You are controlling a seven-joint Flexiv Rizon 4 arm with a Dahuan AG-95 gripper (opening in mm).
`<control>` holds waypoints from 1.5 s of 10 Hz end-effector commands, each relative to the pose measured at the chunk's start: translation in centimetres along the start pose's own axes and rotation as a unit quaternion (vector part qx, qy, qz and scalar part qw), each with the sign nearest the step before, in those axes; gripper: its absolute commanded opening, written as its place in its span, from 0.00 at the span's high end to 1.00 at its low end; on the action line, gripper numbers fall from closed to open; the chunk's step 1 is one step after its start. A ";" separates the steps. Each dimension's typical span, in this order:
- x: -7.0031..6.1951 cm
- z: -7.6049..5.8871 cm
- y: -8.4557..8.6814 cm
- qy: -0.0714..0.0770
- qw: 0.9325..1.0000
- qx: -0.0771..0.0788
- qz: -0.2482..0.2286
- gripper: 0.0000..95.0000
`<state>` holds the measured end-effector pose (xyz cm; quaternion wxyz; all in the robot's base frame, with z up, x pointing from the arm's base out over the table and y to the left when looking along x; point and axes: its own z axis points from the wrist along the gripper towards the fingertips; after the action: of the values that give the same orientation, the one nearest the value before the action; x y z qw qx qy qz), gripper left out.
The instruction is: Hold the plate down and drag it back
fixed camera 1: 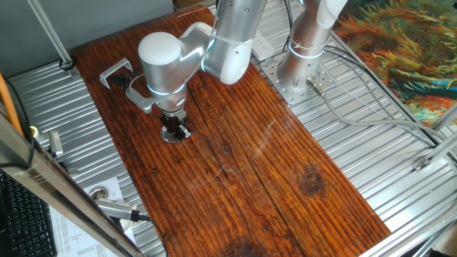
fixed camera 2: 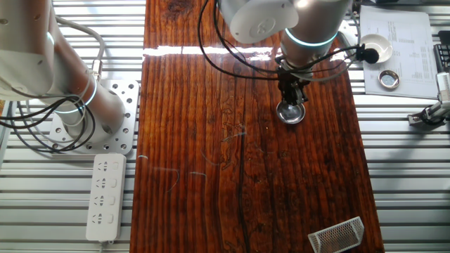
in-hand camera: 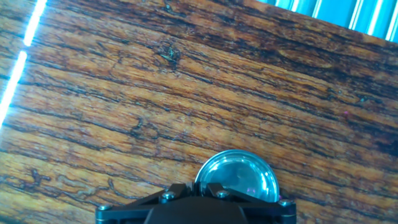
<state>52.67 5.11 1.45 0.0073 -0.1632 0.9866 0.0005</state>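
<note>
1. The small round metal plate with shiny silver rim and dark grey centre (in-hand camera: 239, 177) is seen flat on the dark reddish-brown striped wooden tabletop (fixed camera 1: 271, 178), toward one long edge of the board (fixed camera 2: 291, 112).
2. The black two-finger gripper (fixed camera 1: 176, 128) is positioned directly on top of the plate, pointing straight down; in the other fixed view its tip (fixed camera 2: 292, 100) is seen at the plate's far rim.
3. Finger state: the fingers appear drawn together in the hand view, with nothing seen between them; nothing is grasped, and the tip looks pressed onto the plate.
4. In the hand view the plate is partly covered by the gripper body (in-hand camera: 193, 208) at the bottom of frame.
5. A bent silver U-shaped metal bracket (fixed camera 1: 114, 73) is seen at a corner of the board, well apart from the plate.
6. A white power strip (fixed camera 2: 105, 197) lies on the ribbed metal bench beside the board.
</note>
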 end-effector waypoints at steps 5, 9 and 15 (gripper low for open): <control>-0.1 0.7 0.5 -0.005 1.000 -0.001 0.003 1.00; -0.2 0.8 1.2 -0.006 1.000 -0.001 0.010 1.00; -0.2 0.9 1.9 -0.007 1.000 -0.002 0.017 1.00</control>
<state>52.30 7.09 1.35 0.0170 -0.1465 0.9891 0.0041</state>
